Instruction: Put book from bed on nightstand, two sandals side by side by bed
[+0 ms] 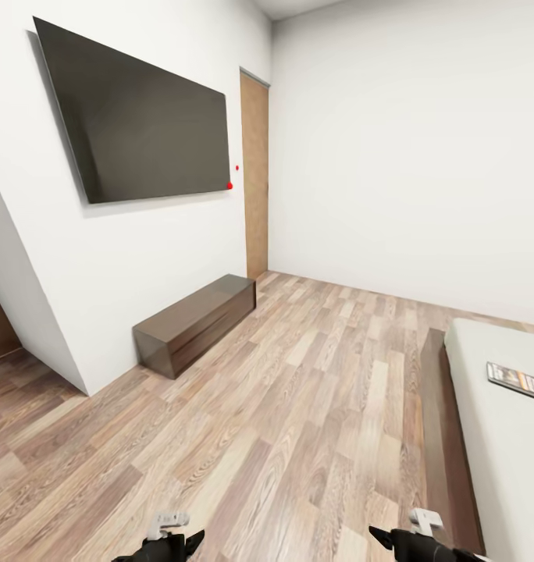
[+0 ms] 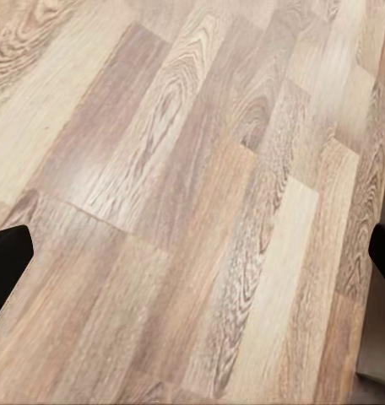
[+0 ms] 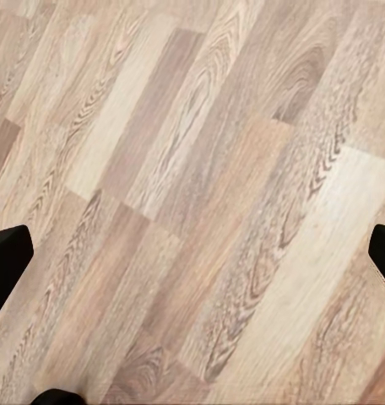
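- The robot stands in the bedroom, head camera looking across a wood-plank floor [image 1: 298, 406] toward white walls.
- The book [image 1: 515, 380] lies flat on the bed [image 1: 501, 437] at the right edge of the head view, dark cover up with an orange strip, near the mattress edge facing the open floor. It sits well apart from both arms, so nothing has hold of it.
- The bed's dark frame [image 1: 446, 437] runs along the floor side of the mattress; judged from here, the robot needs to close in and turn right before any reach makes sense.
- Left gripper [image 1: 171, 534] hangs low at the bottom of the head view, jaws spread wide and carrying nothing. In the left wrist view its 2 dark fingertips [image 2: 7, 261] sit at opposite edges, with bare planks between them.
- Right gripper [image 1: 418, 533] mirrors it, jaws released and empty; the right wrist view likewise has dark fingertips [image 3: 7, 257] far apart over bare floor.
- Both arms look tucked down and forward, a travelling pose rather than a reaching one, which fits a robot on its way.
- On the left wall hangs a big dark TV [image 1: 138, 117], with a low dark bench [image 1: 193, 321] under it. That long bench is not the nightstand, so it is no target for the book.
- A wooden door [image 1: 254, 172] stands in the far corner.
- First step, in my judgement: approach the bed for the book.
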`<state>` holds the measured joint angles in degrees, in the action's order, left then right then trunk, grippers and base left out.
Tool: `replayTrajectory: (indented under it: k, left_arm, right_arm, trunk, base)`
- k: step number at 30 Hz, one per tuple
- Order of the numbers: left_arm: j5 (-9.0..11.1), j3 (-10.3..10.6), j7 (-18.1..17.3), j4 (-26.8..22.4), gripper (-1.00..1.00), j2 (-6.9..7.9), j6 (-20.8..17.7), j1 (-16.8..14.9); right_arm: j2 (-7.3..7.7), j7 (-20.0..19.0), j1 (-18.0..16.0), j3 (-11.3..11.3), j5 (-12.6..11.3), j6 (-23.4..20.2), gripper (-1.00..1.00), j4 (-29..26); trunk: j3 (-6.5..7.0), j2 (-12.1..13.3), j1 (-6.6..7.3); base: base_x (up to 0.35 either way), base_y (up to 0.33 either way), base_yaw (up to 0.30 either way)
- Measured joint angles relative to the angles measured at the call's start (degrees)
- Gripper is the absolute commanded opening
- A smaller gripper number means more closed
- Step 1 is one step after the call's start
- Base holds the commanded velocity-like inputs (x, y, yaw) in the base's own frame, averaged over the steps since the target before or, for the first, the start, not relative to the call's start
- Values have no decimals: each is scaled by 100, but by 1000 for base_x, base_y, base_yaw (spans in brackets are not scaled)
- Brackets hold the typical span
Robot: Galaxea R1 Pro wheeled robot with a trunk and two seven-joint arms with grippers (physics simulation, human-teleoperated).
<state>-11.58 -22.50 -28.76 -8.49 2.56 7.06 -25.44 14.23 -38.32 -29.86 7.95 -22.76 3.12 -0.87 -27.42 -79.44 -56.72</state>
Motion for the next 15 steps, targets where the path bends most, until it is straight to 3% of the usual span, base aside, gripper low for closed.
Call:
replayTrajectory:
  k: [10,15]
  left_arm:
    - [7,-1,0,0,100,1,-9,0]
    - [7,0,1,2,100,-1,-9,-1]
  right_arm:
    - [0,-12,1,0,7,0,100,0]
    - [1,-13,3,0,8,0,100,-2]
  trunk:
    - [0,0,0]
    - [0,0,0]
  base:
    - [325,0,-12]
    - [327,0,-197]
